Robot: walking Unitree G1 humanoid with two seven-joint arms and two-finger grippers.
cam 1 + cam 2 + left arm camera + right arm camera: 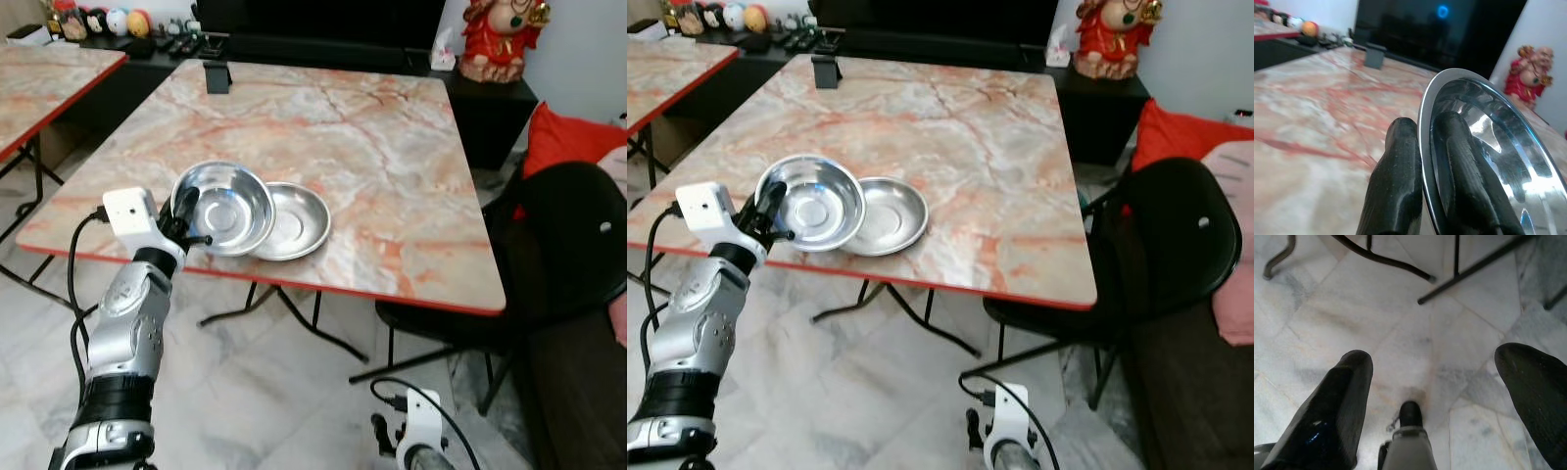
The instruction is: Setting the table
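shiny round steel bowl (pixel 221 207): thin, light, rigid, likely slippery. left hand (pixel 186 217) pinches its near rim, tilted over the flat steel plate (pixel 294 221). right hand (pixel 1435 401) idle, wide apart.

A shiny steel bowl is held up and a steel plate sits near the marble table's (pixel 392 147) front edge. The bowl (pixel 225 208) is tilted, its rim overlapping the flat-lying plate.

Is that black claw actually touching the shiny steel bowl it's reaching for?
Touching. The left wrist view shows the left claw pinching the round steel bowl: one finger outside its rim, one inside, no gap.
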